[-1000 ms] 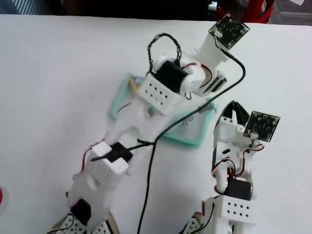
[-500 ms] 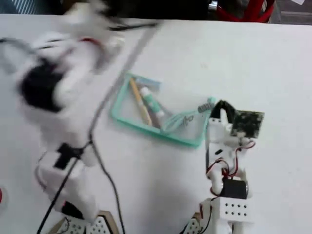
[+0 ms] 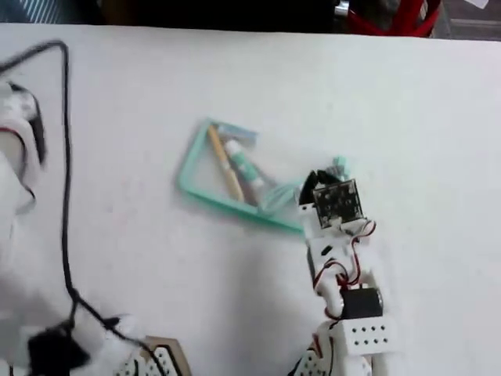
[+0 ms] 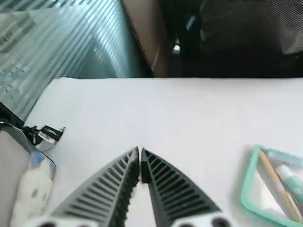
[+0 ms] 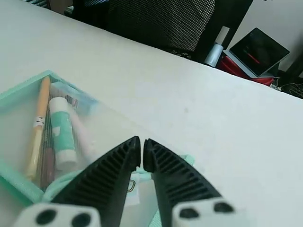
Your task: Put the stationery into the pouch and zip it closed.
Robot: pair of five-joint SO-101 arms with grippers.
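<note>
A clear pouch [image 3: 205,168] with a teal border lies flat mid-table, with a yellow pencil [image 3: 225,174] and a white-and-teal glue stick [image 3: 241,164] inside. My right gripper [image 3: 313,182] sits over the pouch's right end, beside the teal zip tab [image 3: 338,164]. In the right wrist view the right gripper [image 5: 141,142] is shut with nothing visible between its fingers, just above the pouch [image 5: 28,94], pencil [image 5: 38,125] and glue stick [image 5: 61,135]. My left gripper [image 4: 139,152] is shut and empty over bare table, well to the left of the pouch [image 4: 251,189]. The left arm [image 3: 16,157] is at the table's far left.
The left arm's black cable [image 3: 66,196] loops across the left side of the white table [image 3: 391,102]. A metal clip and a pale object [image 4: 33,189] show close by in the left wrist view. Chairs and a red item [image 3: 391,19] stand beyond the far edge.
The left arm swung off the pouch to the table's far left, uncovering it. The right gripper moved left and now sits over the pouch's right end.
</note>
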